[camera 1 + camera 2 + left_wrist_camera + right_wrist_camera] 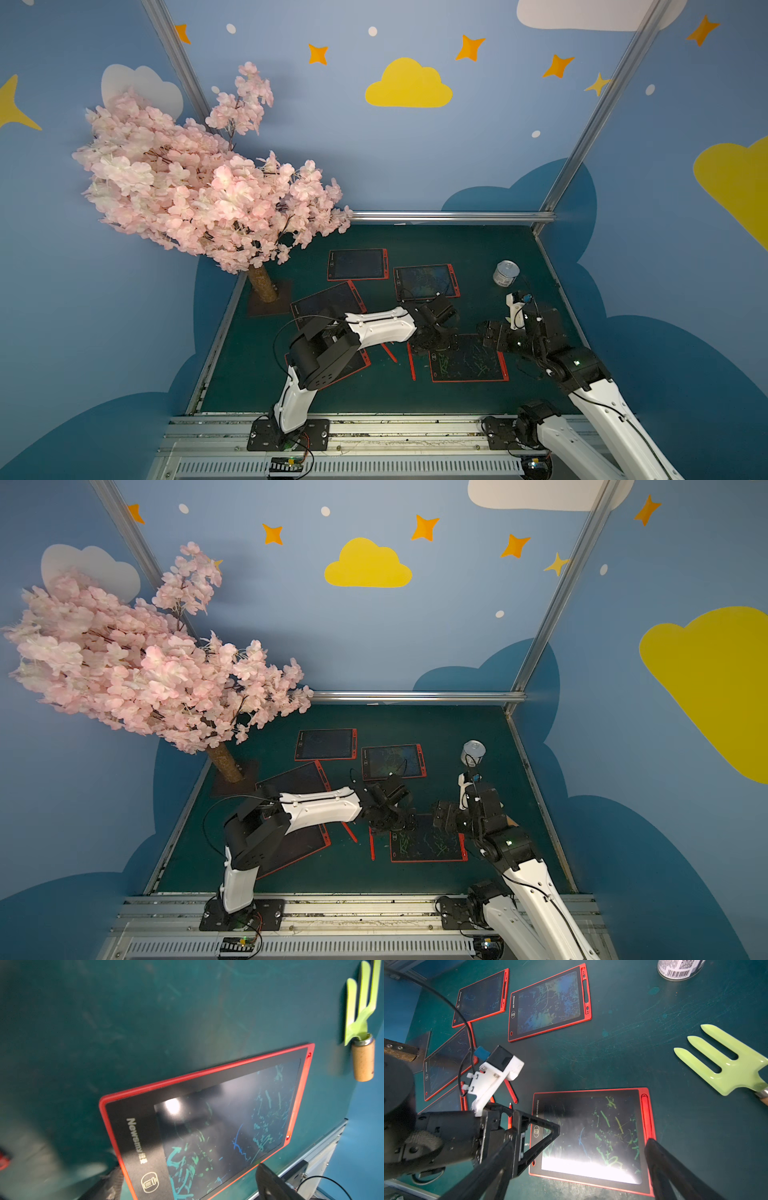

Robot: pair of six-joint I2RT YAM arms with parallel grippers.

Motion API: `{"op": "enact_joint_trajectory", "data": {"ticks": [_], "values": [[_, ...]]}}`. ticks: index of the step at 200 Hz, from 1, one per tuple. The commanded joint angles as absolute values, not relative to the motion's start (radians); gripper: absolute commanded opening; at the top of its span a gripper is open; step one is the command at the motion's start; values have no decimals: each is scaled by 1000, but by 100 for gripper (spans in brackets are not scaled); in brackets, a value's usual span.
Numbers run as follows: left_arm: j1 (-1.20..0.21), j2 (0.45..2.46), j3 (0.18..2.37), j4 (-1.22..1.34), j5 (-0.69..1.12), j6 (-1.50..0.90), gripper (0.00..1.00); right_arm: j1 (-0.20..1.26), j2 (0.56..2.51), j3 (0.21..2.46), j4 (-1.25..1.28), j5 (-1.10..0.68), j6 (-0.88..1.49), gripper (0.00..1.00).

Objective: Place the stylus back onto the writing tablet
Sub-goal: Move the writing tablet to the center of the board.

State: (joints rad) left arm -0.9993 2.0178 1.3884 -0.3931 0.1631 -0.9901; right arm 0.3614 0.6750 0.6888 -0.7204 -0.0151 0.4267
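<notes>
Green table point(478, 249), walled in on three sides. Pink blossom tree point(187, 187) stood at its far-left corner.

Left arm point(380, 326) reached across toward the middle. Right arm point(582, 365) was bent in from the near-right corner. Both wrists were over the far edge of the near tablet point(467, 359).

Five red-framed tablets lay flat on the table. The near tablet point(591, 1136) had green scribbles on its screen. The four other tablets sat further left and back: point(357, 264), point(426, 281), point(328, 301), and point(353, 365), which was partly under the left arm.

Left gripper point(190, 1176): jaws wide apart, nothing between them, straddling the logo end of the near tablet. Couldn't tell if it touched the frame.

Right gripper point(581, 1142): jaws also wide apart and empty, over the same tablet's screen.

Garden fork point(726, 1064), pale green tines and wooden handle, lay on the table well clear of the near tablet's slot side. Can point(506, 273) stood upright toward the far right.

Stylus point(646, 1115): red, seated in the side slot of the near tablet, on the edge away from the left arm. Two loose styluses lay on the table on the tablet's other side: one just beside its frame point(411, 361), one a bit further off point(389, 352).
</notes>
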Motion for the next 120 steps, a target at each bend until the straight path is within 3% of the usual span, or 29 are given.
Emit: {"op": "enact_joint_trajectory", "data": {"ticks": [1,120], "values": [[-1021,2063,1409,-402,199,-972,98,357,656,729,-747,7,439,97],[-1105,2169,1536,-374,267,-999,98,356,636,743,-759,14,473,97]]}}
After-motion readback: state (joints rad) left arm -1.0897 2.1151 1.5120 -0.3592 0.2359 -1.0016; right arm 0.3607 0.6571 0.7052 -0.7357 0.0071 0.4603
